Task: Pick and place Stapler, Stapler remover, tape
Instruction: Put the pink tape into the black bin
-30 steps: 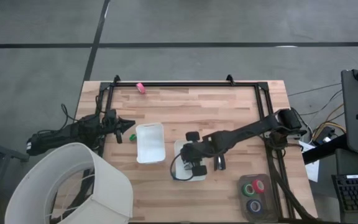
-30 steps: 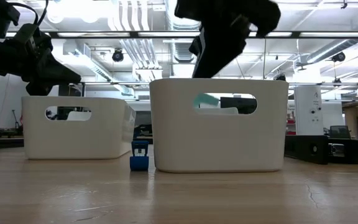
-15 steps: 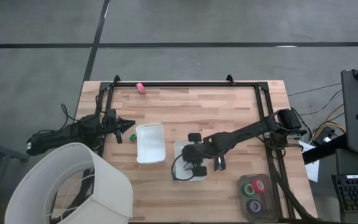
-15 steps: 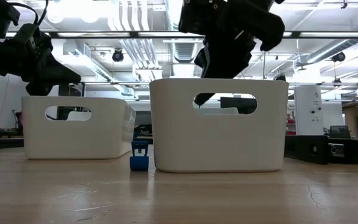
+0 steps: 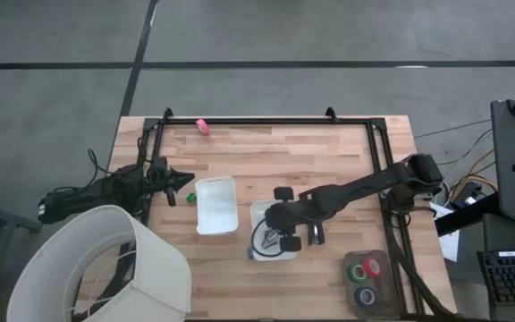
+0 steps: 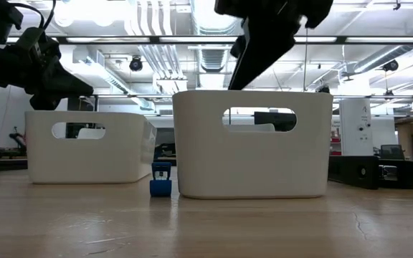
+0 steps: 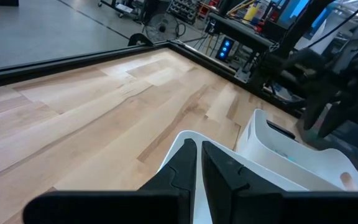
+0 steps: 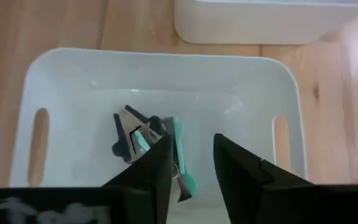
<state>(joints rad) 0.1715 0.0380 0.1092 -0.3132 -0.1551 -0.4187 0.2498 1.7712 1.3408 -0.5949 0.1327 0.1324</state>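
Right gripper positioned over the right-hand white bin, fingers parted and empty.

In the right wrist view, a teal-and-dark staple remover is seen lying on the floor of that bin, with the two dark fingers spread above it and apart from it. In the overhead view, the second white bin is located just left of centre, and three tape rolls, red, green and blue, are held in a clear tray at the lower right of the table. The left gripper is parked at the left table edge, fingers pressed together with nothing between them. A small blue object is noted between the bins in the low view. The stapler is not identified with certainty.
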